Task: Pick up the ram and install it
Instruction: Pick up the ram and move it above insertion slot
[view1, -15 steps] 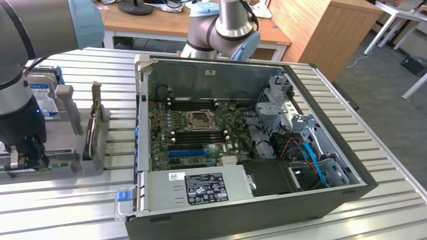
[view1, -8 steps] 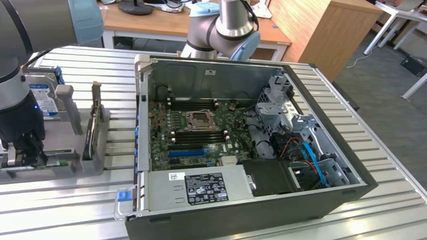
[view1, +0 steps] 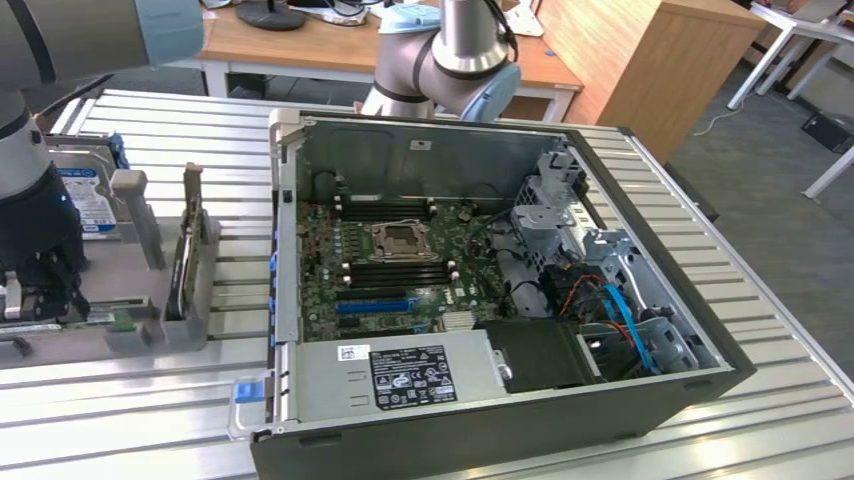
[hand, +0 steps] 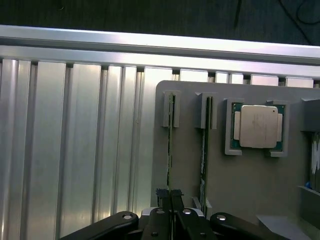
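Observation:
Two rams stand on edge in slots of a grey fixture (hand: 190, 165). One ram (hand: 170, 150) runs straight between my gripper's (hand: 169, 196) black fingertips (hand: 161, 195), which are shut against its two sides. The second ram (hand: 203, 150) stands in the neighbouring slot, untouched. In the exterior view my gripper (view1: 40, 290) is low over this fixture (view1: 154, 335) at the exterior view's left. A green bit of board (view1: 126, 318) shows beside the gripper. The open computer case (view1: 441, 130) lies in the middle, with dark memory slots (view1: 394, 270) beside the processor socket (view1: 400, 240).
A square silver processor chip (hand: 259, 126) sits in a pocket of the fixture near the rams. A hard drive with a blue-white label (view1: 80, 200) stands behind my arm. The ribbed aluminium table (view1: 747, 280) surrounds the case. A drive cage and cables (view1: 607, 290) fill the case's right side.

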